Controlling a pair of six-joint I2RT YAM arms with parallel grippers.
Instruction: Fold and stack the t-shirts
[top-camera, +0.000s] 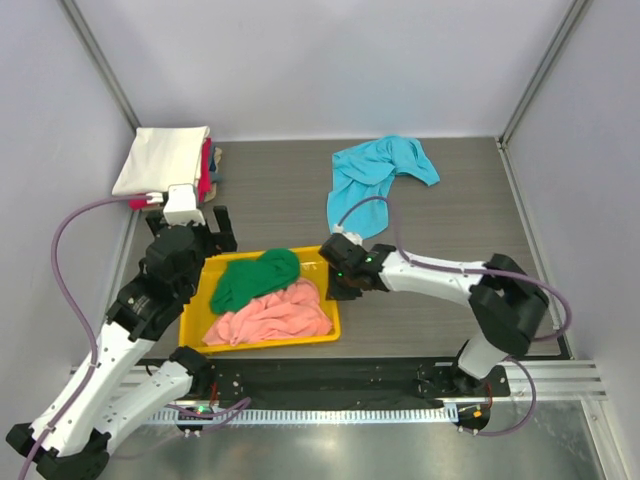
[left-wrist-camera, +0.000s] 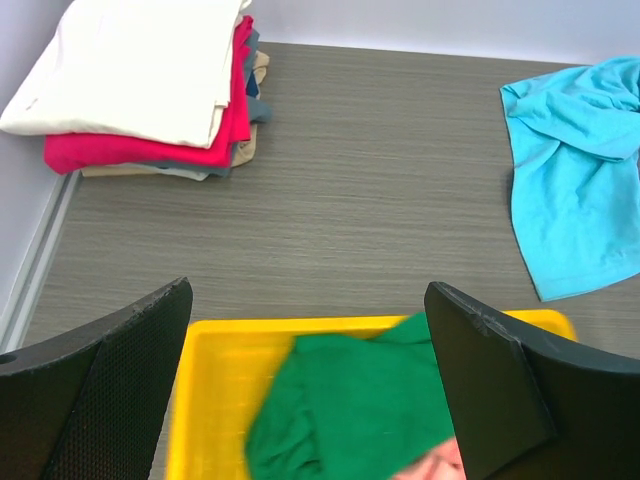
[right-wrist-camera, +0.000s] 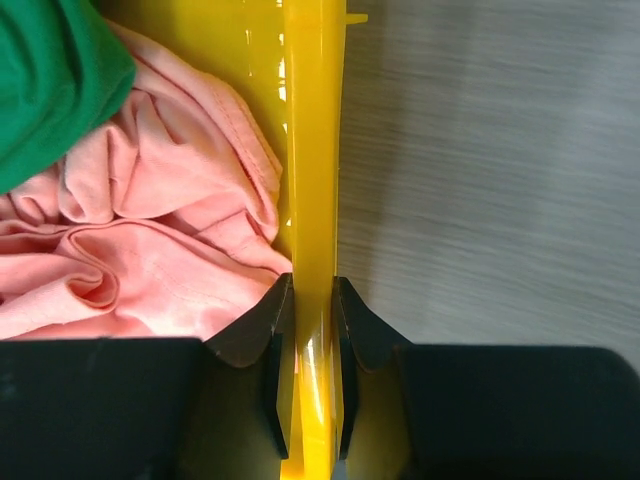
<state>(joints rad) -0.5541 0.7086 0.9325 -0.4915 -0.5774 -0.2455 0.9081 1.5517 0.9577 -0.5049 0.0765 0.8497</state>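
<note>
A turquoise-blue t-shirt (top-camera: 375, 180) lies crumpled on the table at the back; it also shows in the left wrist view (left-wrist-camera: 575, 190). A green t-shirt (top-camera: 255, 277) and a salmon-pink t-shirt (top-camera: 272, 315) lie in the yellow tray (top-camera: 200, 300). A folded stack with a cream-white shirt (top-camera: 160, 158) on a red one (left-wrist-camera: 140, 150) sits at the back left. My right gripper (right-wrist-camera: 310, 300) is shut on the tray's right rim (right-wrist-camera: 312, 150). My left gripper (left-wrist-camera: 310, 360) is open and empty above the tray's far edge.
Grey walls enclose the table on three sides. The folded stack sits tight in the back left corner. Bare wood-grain table (top-camera: 460, 230) lies right of the tray and between tray and stack.
</note>
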